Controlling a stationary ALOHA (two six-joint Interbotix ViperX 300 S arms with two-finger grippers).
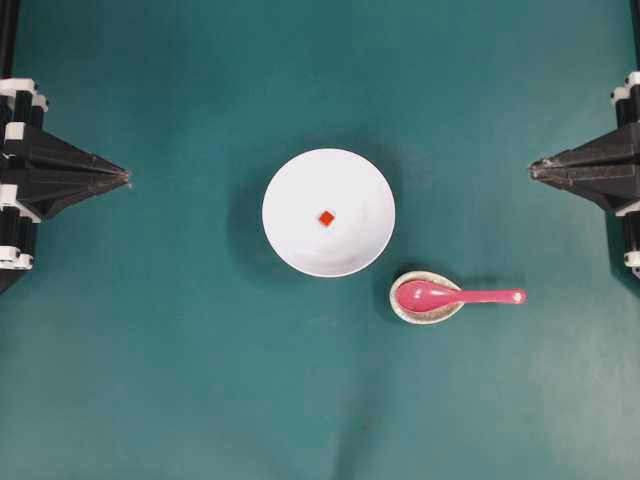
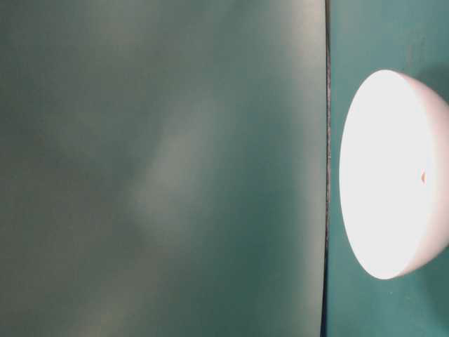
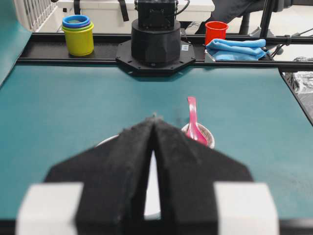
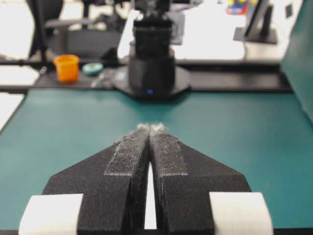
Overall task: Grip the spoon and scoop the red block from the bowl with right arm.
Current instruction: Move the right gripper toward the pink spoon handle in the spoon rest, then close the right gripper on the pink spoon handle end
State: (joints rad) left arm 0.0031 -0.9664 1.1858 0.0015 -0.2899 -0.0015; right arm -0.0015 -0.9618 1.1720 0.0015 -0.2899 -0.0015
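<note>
though shut, right gripper (image 1: 533,170) well apart from spoon (image 1: 455,296)

Glossy pink spoon (image 1: 455,296), smooth white bowl (image 1: 328,212), matt teal table (image 1: 150,350).

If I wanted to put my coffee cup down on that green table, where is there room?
Bare green mat lies above and below the white bowl, and between the bowl and the left end effector. It is crowded just below and right of the bowl, where the pink spoon rests in a small cream dish, toward the right end effector.
</note>
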